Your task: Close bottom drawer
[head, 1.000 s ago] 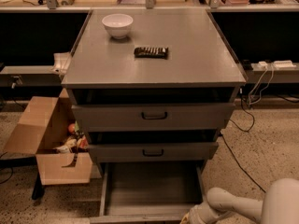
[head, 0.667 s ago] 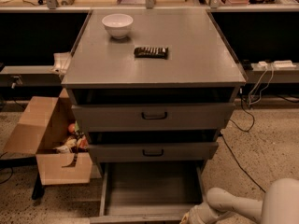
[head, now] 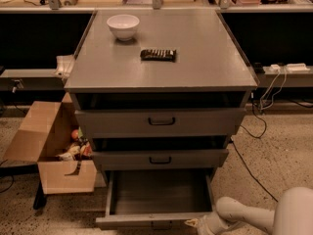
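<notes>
Single camera view of a grey three-drawer cabinet (head: 161, 67), seen from above and in front. The bottom drawer (head: 159, 195) stands pulled out toward the near edge of the scene. Its deep tray is exposed, and its narrow front panel lies close to the lower border of the view. The top drawer front (head: 161, 122) and the middle drawer front (head: 160, 159) each sit slightly proud of the cabinet body, with a dark gap above each.

The gripper (head: 197, 224) lies at the near right corner of the bottom drawer, just beside or touching the right end of the front panel. It is partly cut off by the lower border, and whether it is spread or closed cannot be told. The pale arm (head: 247, 214) runs from it to the right and leaves the view at the lower right corner.

On the cabinet top, a white bowl (head: 122, 26) stands at the far left. A dark wrapped bar (head: 158, 54) lies near the centre, apart from the bowl. An open cardboard box (head: 49, 141) holding mixed items rests on the floor to the left. Cables (head: 261, 99) trail across the floor to the right.

Compared with the frames one second and 0.7 second earlier, little has visibly shifted. The bottom drawer is out by slightly less, and the gripper and arm occupy the same place.
</notes>
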Available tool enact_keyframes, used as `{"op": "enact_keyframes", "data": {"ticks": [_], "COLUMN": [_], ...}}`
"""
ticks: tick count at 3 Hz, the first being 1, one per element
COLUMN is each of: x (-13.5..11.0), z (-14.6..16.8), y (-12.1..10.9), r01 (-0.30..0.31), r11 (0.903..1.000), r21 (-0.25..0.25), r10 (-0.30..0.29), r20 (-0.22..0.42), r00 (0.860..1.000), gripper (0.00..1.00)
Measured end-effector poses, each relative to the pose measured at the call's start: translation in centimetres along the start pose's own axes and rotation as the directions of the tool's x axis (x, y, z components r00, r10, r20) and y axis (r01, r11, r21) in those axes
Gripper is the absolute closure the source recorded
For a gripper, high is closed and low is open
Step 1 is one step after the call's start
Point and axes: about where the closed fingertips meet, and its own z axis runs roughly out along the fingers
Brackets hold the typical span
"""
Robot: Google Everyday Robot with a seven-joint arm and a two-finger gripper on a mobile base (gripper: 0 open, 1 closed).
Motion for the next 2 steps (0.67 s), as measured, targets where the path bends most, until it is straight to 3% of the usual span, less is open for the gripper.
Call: {"op": "enact_keyframes", "data": {"ticks": [2], "x": [-0.3], "z": [0.0], "y": [-3.6], "r01": [0.063], "r11": [0.9943], "r21": [0.086], "r10": [-0.062], "r20": [-0.013], "r00": [0.998], "gripper": [0.41]}}
